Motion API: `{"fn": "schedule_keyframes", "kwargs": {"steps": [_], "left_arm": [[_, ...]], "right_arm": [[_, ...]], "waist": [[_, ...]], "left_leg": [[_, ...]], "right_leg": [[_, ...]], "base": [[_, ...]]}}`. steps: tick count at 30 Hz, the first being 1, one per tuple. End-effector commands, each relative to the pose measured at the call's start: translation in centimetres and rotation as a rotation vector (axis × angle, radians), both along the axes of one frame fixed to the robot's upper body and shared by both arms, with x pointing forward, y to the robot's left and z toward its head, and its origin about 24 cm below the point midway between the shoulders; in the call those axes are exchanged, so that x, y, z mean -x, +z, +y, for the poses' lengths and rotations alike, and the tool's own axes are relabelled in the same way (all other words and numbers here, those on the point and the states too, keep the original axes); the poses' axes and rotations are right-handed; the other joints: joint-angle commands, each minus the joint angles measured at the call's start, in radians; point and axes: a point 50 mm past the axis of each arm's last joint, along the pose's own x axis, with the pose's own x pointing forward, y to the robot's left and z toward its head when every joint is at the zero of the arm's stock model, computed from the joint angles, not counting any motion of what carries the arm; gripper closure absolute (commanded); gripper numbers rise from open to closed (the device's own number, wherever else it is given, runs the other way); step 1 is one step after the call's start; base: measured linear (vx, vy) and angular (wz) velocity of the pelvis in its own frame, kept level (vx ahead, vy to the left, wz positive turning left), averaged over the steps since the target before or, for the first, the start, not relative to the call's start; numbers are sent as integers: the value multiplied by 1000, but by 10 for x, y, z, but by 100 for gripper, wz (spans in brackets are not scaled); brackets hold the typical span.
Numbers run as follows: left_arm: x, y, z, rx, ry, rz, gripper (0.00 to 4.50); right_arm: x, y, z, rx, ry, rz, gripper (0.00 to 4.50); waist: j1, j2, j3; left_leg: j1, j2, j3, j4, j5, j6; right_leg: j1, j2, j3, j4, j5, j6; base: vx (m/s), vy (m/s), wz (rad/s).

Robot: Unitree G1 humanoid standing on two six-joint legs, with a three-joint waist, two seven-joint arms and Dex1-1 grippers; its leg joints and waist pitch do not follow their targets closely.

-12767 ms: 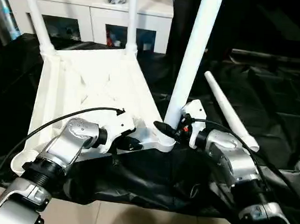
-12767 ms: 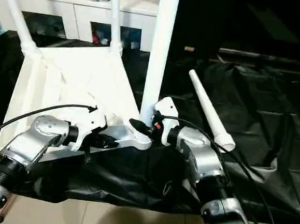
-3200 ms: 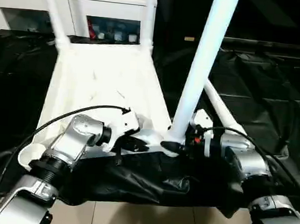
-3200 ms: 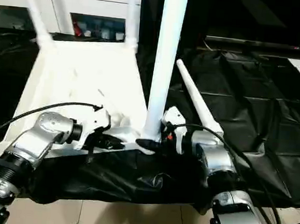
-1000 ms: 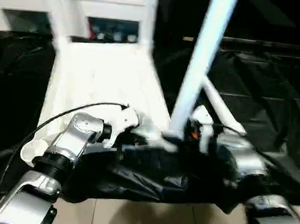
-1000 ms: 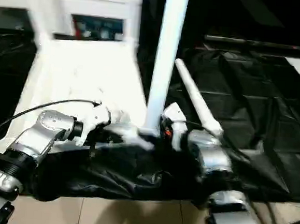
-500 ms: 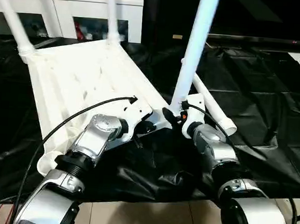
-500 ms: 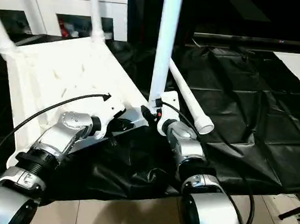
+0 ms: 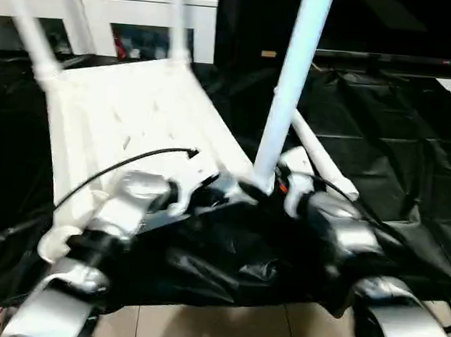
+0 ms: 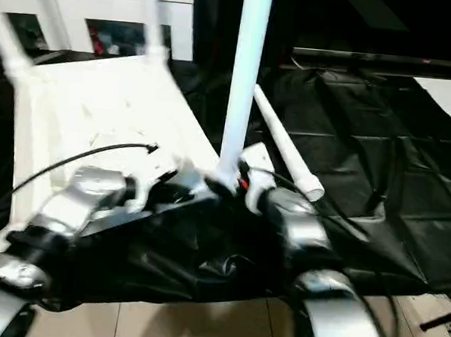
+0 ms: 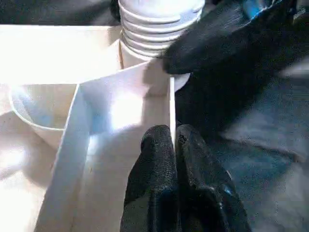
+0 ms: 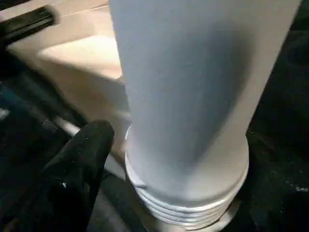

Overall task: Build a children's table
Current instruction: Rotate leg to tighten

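The children's table lies upside down on black cloth, its white ribbed underside (image 9: 136,115) facing up. Two legs (image 9: 33,28) stand in the far corner sockets. A third leg (image 9: 291,80) stands upright in the near right socket, its threaded base (image 11: 154,29) showing above the rim. My left gripper (image 11: 174,140) is shut on the thin edge wall of the tabletop beside that socket. My right gripper (image 9: 267,189) sits at the foot of the upright leg; one finger (image 12: 82,159) stands just off the leg's collar, jaws open. A fourth leg (image 9: 319,164) lies loose on the cloth to the right.
Black cloth (image 9: 415,137) covers the work surface and hangs over its near edge above the tiled floor (image 9: 220,332). A white cabinet (image 9: 104,18) with glass doors stands behind the tabletop. My silver left forearm and its cable cross the near part of the tabletop.
The picture has swung and blurred, so the camera has moved. My left gripper keeps its hold on the tabletop's edge and the upright leg still stands in its socket.
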Motion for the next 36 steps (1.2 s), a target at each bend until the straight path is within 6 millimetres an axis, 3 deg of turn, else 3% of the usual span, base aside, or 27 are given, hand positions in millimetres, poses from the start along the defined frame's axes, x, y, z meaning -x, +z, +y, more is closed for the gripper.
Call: {"fn": "schedule_keyframes", "kwargs": {"steps": [1, 6, 12, 16, 18, 21, 23, 25, 26, 28, 30, 31, 33, 34, 35, 36], "left_arm": [[4, 12, -16, 78, -117, -35, 450], [7, 7, -3, 48, -151, 0, 450], [7, 6, 1, 41, -154, 8, 450], [8, 6, 1, 42, -160, 7, 450], [8, 6, -1, 54, -149, -1, 450], [6, 7, -6, 51, -100, -23, 450], [2, 7, -10, 39, -29, -43, 450], [0, 7, -11, 36, -6, -50, 450], [-5, 8, -16, 41, 83, -56, 450], [-8, 10, -21, 52, 151, -51, 450], [-11, 11, -29, 61, 213, -55, 450], [-11, 12, -32, 63, 231, -59, 450], [-8, 14, -43, 80, 229, -61, 450], [-8, 14, -43, 80, 229, -61, 450], [-7, 14, -45, 84, 227, -58, 450], [-6, 14, -47, 91, 219, -53, 450]], "right_arm": [[12, -5, 13, -5, 158, 42, 55], [27, -6, 4, 19, 301, 92, 55], [29, -5, 5, 3, 313, 107, 117], [29, -6, 9, -5, 307, 114, 133], [26, -7, 13, -18, 260, 109, 164], [19, -10, 19, -21, 142, 103, 165], [8, -14, 23, -4, -26, 90, 172], [4, -15, 25, 4, -85, 85, 173], [-3, -19, 28, -1, -239, 121, 173], [-6, -22, 34, -8, -321, 146, 174], [-8, -24, 43, -11, -393, 157, 174], [-8, -24, 46, -10, -422, 161, 174], [-10, -23, 56, -2, -440, 147, 174], [-10, -23, 56, -2, -440, 147, 174], [-10, -22, 58, -3, -429, 139, 174], [-10, -21, 59, -26, -414, 142, 139]], "waist": [[5, -2, -62], [20, 0, -62], [24, -3, -64], [26, -2, -64], [25, -2, -63], [20, -4, -60], [6, -3, -55], [-1, -4, -54], [-9, -2, -53], [-24, -3, -54], [-24, -5, -54], [-26, -10, -56], [-27, -6, -58], [-28, -9, -60], [-26, -7, -63], [-26, -6, -66]], "left_leg": [[15, 11, -1, -57, -174, 87], [18, 13, -1, -60, -179, 71], [16, 11, -2, -60, -165, 58], [17, 11, -1, -59, -162, 57], [16, 11, -2, -60, -168, 52], [17, 11, -3, -64, -189, 41], [18, 10, -7, -70, -240, 14], [17, 9, -9, -72, -257, -3], [15, 8, -12, -75, -276, -13], [14, 6, -14, -75, -285, -27], [17, 7, -12, -73, -279, -19], [17, 6, -10, -71, -268, -14], [15, 6, -9, -69, -246, -4], [13, 5, -9, -68, -233, 0], [12, 4, -8, -65, -200, 13], [11, 4, -6, -62, -170, 29]], "right_leg": [[50, -37, 34, -72, -38, -269], [46, -37, 35, -70, -42, -262], [47, -39, 36, -69, -43, -255], [46, -39, 36, -69, -37, -256], [46, -40, 36, -70, -48, -253], [43, -42, 36, -74, -88, -247], [41, -44, 36, -84, -188, -230], [40, -45, 37, -87, -239, -216], [41, -46, 36, -91, -280, -201], [40, -44, 36, -94, -317, -184], [34, -43, 38, -96, -291, -187], [35, -42, 38, -94, -263, -193], [36, -41, 38, -90, -220, -202], [38, -40, 37, -88, -199, -206], [42, -37, 37, -82, -138, -214], [44, -35, 37, -75, -68, -229]], "base": [[0, 0, 0], [0, 0, 0], [0, 0, 0], [0, 0, 0], [0, 0, 0], [0, 0, 0], [0, 0, 0], [0, 0, 0], [0, 0, 0], [0, 0, 0], [0, 0, 0], [0, 0, 0], [0, 0, 0], [0, 0, 0], [0, 0, 0], [0, 0, 0]]}}
